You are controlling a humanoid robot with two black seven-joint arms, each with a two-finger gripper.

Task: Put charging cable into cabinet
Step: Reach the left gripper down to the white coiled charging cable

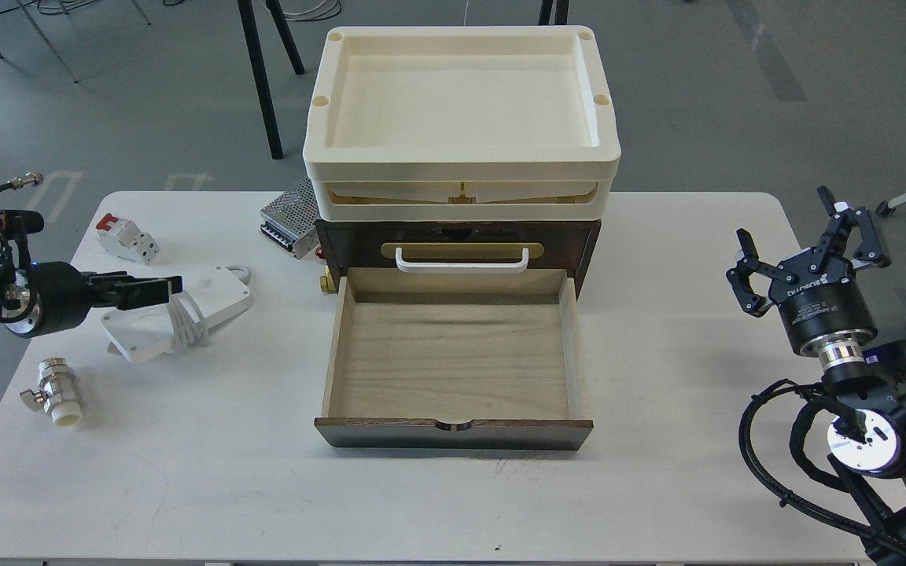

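Pale wood drawer of the cabinet holds nothing; left tool unreadable, right tool wide.

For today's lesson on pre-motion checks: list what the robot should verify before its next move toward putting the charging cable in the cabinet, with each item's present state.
1. Drawer of the cabinet pulled open: ok.
2. Drawer interior free of objects: ok.
3. Left hand at the charging cable: ok.
4. Left hand closed firmly on the cable: cannot tell.
5. Cable lifted off the table: not ok, it looks to be resting there.
6. Right hand away from the drawer: ok, open at the table's right edge.
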